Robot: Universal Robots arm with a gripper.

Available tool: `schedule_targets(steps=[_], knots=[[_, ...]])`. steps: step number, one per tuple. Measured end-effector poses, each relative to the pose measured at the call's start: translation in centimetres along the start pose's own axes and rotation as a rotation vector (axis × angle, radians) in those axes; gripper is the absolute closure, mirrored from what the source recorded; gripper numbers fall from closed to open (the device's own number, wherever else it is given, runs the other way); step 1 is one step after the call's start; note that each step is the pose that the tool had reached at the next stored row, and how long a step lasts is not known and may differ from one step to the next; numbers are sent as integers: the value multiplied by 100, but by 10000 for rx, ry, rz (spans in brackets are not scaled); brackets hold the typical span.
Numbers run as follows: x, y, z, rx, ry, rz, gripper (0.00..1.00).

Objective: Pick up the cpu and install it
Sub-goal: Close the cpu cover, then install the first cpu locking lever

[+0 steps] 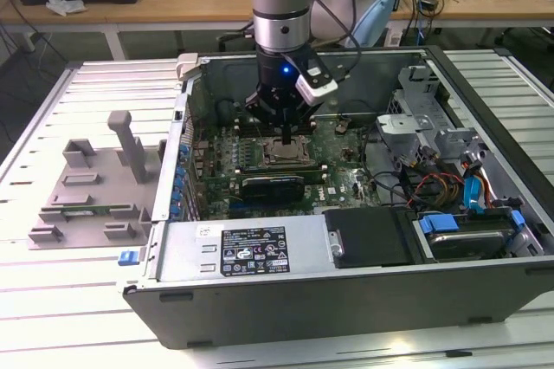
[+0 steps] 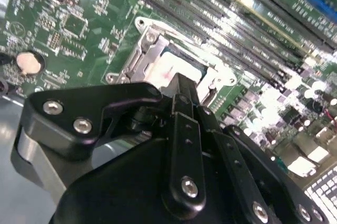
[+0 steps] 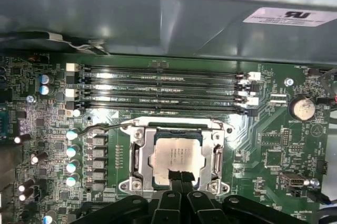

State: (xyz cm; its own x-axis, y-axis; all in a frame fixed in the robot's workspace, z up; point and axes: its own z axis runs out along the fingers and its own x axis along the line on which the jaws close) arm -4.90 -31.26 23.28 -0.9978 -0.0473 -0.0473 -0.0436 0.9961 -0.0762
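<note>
One large grey open-sided computer case (image 1: 346,308) lies on the ribbed white tabletop (image 1: 52,300), walling in the black claw (image 1: 286,137). Beneath the claw spreads a green component-studded motherboard (image 3: 274,145), and directly under its tips sits a square silver metal socket frame (image 3: 138,155). The small flat silver-grey cpu (image 3: 177,153) lies inside that frame (label side up), just below the claw, whose fingers are pressed narrowly together.
</note>
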Motion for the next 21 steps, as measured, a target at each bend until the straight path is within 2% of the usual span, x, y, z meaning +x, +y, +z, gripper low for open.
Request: schedule_targets(steps=[19,21], knots=[[-2,-3,-33,-1,0,-1,89],[-4,-6,-76,0,1,-1,89]])
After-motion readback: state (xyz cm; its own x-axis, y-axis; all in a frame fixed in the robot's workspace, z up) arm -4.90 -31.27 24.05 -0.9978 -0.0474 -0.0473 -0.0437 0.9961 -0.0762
